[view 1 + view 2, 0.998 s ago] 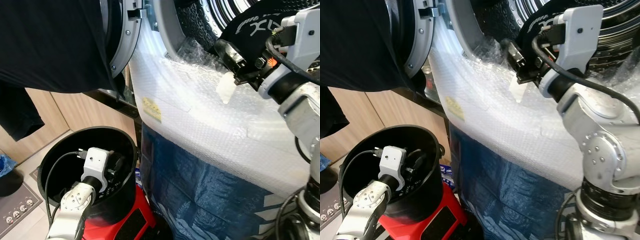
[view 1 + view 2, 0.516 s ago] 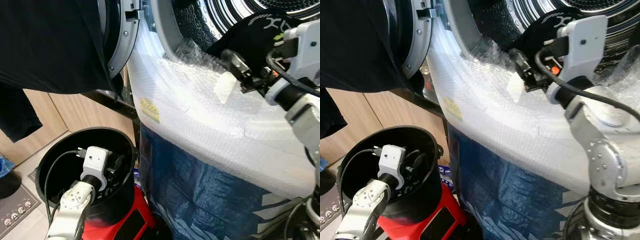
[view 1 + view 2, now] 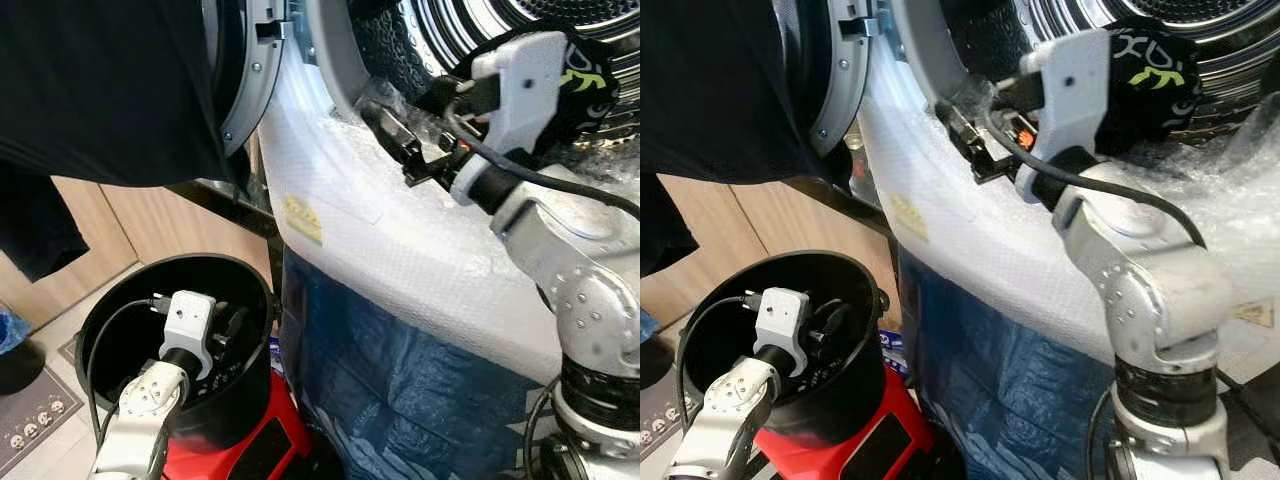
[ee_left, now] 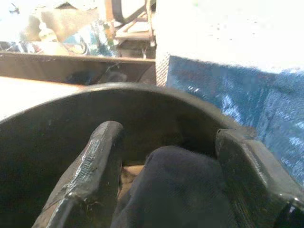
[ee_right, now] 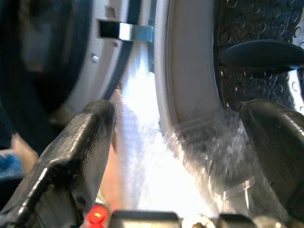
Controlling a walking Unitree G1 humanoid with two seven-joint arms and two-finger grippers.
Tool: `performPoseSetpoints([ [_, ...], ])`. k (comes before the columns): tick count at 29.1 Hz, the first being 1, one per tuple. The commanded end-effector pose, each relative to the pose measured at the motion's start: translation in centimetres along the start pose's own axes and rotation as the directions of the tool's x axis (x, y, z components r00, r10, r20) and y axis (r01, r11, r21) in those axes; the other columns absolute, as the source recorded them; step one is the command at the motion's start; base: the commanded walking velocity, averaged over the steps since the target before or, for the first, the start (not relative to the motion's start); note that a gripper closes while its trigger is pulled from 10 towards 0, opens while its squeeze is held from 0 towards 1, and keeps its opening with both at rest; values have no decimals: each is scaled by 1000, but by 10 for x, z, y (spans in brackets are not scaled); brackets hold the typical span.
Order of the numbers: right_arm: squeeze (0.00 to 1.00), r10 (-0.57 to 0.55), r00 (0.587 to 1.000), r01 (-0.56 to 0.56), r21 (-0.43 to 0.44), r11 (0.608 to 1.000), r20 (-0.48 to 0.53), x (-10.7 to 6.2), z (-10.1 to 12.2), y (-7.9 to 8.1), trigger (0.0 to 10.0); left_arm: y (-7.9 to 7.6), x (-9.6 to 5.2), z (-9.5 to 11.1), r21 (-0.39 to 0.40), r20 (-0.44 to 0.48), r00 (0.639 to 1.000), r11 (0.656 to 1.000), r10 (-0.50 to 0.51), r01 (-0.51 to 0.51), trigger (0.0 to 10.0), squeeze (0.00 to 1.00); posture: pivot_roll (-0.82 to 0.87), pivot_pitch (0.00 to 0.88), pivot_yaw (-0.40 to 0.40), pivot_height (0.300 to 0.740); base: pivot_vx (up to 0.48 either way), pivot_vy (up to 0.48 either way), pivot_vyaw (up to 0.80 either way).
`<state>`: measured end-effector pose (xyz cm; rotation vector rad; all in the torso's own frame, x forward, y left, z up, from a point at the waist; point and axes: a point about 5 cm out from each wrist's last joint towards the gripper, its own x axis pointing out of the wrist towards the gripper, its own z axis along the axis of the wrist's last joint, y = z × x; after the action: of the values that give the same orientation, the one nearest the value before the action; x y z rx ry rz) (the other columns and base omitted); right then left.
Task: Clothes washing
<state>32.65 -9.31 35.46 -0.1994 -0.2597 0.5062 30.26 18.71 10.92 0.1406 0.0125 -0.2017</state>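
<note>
I see the washing machine [image 3: 330,90] across 12 to 2 o'clock, its grey door ring round and its steel drum [image 3: 1060,25] ribbed and perforated. White bubble wrap [image 3: 400,240], pebbled and crinkly, covers its front above a glossy blue plastic sheet [image 3: 400,400]. A dark cloth [image 3: 100,90] hangs at 10 o'clock. At 7 o'clock is my round black bucket [image 3: 110,320] on a red base [image 3: 240,450].

The black garment [image 3: 1150,75] with lime lettering now lies in the drum mouth at 1 o'clock; a second ago my right end effector [image 3: 395,140] gripped it. That end effector has since let go, fingers wide apart over the wrap.

My left end effector [image 4: 166,166] stays inside the bucket, fingers spread either side of a dark garment [image 4: 175,190], not pinching it.
</note>
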Motion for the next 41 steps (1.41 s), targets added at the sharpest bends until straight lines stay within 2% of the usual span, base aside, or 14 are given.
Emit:
performPoseSetpoints([
  [1, 0, -11, 1000, 11, -23, 1000, 5, 8, 4, -2, 10000, 2, 0, 2, 7, 1, 1000, 1000, 0, 0, 10000, 0, 79, 92, 37, 740, 0, 0, 0],
  [3, 0, -70, 997, 70, -19, 997, -13, 19, 6, -12, 10000, 2, 1, 2, 9, 2, 1000, 1000, -2, 2, 10000, 0, 85, 87, 38, 740, 0, 0, 0],
  [4, 0, -70, 997, 70, -19, 997, -13, 19, 6, -12, 10000, 2, 1, 2, 9, 2, 1000, 1000, -2, 2, 10000, 0, 85, 87, 38, 740, 0, 0, 0],
  [5, 0, -121, 990, 118, -43, 992, -71, 26, 4, -22, 10000, 2, 0, 3, 9, 3, 1000, 1000, -1, 1, 10000, 0, 85, 87, 38, 740, 0, 0, 0],
  [12, 0, -139, 979, 121, -122, 985, -146, 42, -5, -40, 10000, 3, 2, 3, 5, 2, 1000, 1000, -1, 1, 10000, 0, 87, 83, 33, 740, 0, 0, 0],
  [17, 0, -122, 973, 98, -131, 987, -194, 50, -12, -49, 10000, 3, 3, 5, -30, 10, 1000, 1000, 9, -8, 10000, 0, 85, 83, 30, 740, 0, 0, 0],
  [20, 0, -171, 968, 150, -120, 981, -185, 53, -4, -62, 10000, 3, 2, 5, -1, 6, 1000, 1000, -2, 2, 10000, 0, 85, 82, 29, 740, 0, 0, 0],
  [22, 0, -183, 966, 163, -117, 980, -181, 54, -2, -65, 10000, 2, 2, 5, 5, 4, 1000, 1000, -6, 6, 10000, 0, 85, 82, 29, 740, 0, 0, 0],
  [27, 0, -275, 945, 266, -76, 961, -176, 54, 7, -89, 10000, 1, 1, 4, -3, 0, 1000, 1000, -5, 5, 10000, 0, 83, 85, 30, 740, 0, 0, 0],
  [32, 0, -351, 918, 336, -110, 936, -186, 50, 5, -105, 10000, 2, 2, 4, 6, -11, 1000, 1000, -2, 2, 10000, 0, 87, 82, 27, 740, 0, 0, 0],
  [33, 0, -392, 896, 372, -129, 919, -208, 47, -1, -113, 10000, 1, 2, 4, 4, -10, 1000, 1000, -5, 5, 10000, 0, 88, 82, 28, 740, 0, 0, 0],
  [37, 0, -443, 865, 412, -171, 895, -236, 41, -10, -122, 10000, 1, 2, 4, 7, -14, 1000, 1000, -8, 8, 10000, 0, 86, 83, 29, 740, 0, 0, 0],
  [39, 0, -499, 832, 460, -201, 865, -243, 35, -15, -131, 10000, 2, 2, 4, 8, -18, 1000, 1000, -8, 8, 10000, 0, 86, 83, 29, 740, 0, 0, 0],
  [41, 0, -535, 809, 501, -191, 844, -243, 30, -17, -138, 10000, 2, 2, 4, 11, -21, 1000, 1000, -7, 7, 10000, 0, 86, 83, 29, 740, 0, 0, 0],
])
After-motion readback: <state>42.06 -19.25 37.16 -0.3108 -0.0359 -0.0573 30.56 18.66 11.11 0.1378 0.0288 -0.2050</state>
